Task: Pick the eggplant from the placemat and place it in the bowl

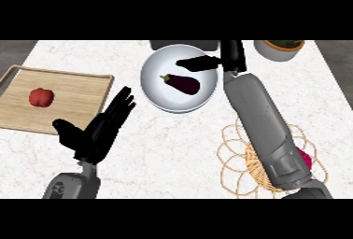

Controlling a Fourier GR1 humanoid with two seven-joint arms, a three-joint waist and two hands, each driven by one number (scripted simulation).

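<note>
The dark purple eggplant [181,83] lies inside the white bowl [160,95] at the counter's upper middle. My right hand [231,57] hovers at the bowl's far right rim, fingers straight and thumb pointing left over the bowl, holding nothing. Its grey forearm runs down across a woven tan placemat [232,158] at the lower right, hiding much of it. A magenta object [305,159] peeks out beside the forearm on the placemat. My left hand [96,130] rests open at the lower left, fingers up.
A wooden tray [69,88] at the left holds a red bell pepper [41,97]. A white pot with a plant [278,48] stands at the top right. A dark object [180,44] sits behind the bowl at the counter's far edge.
</note>
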